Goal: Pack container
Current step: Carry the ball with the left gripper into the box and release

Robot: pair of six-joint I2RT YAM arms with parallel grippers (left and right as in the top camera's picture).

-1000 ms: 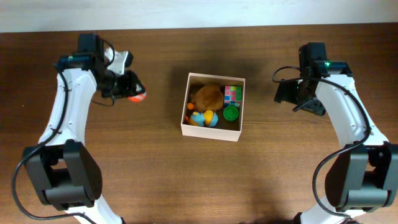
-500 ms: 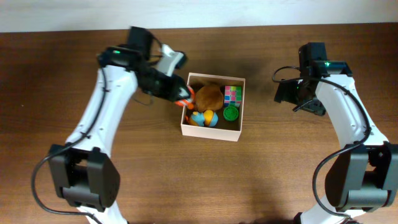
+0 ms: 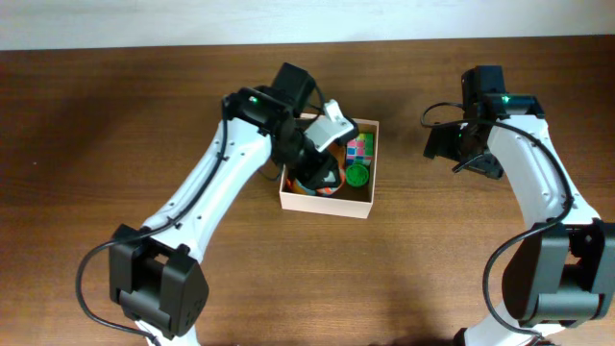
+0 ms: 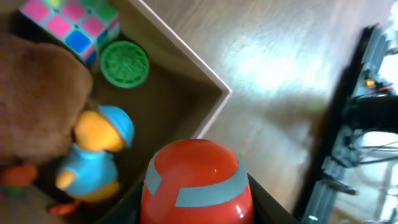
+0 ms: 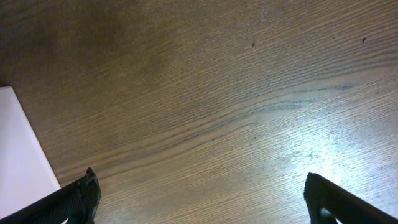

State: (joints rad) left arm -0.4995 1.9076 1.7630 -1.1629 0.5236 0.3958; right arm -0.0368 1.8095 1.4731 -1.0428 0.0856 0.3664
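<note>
Brown wood-grain surface [image 3: 115, 192], with a pale strip along its far edge. Left pincer [image 3: 320, 165] hangs over the container [image 3: 327, 205], jaws partly closed and clamped on a red toy [image 4: 198, 186] with a grey band. Right pincer [image 5: 199, 200] stands fully apart and empty over bare wood, well right of the container. Container sits mid-surface, open side up, slightly askew to the surface's edges; near-square, no marked long axis. Inside: plush [image 4: 31, 99], duck [image 4: 93, 155], green disc [image 4: 125, 63], cube [image 4: 71, 25].
</note>
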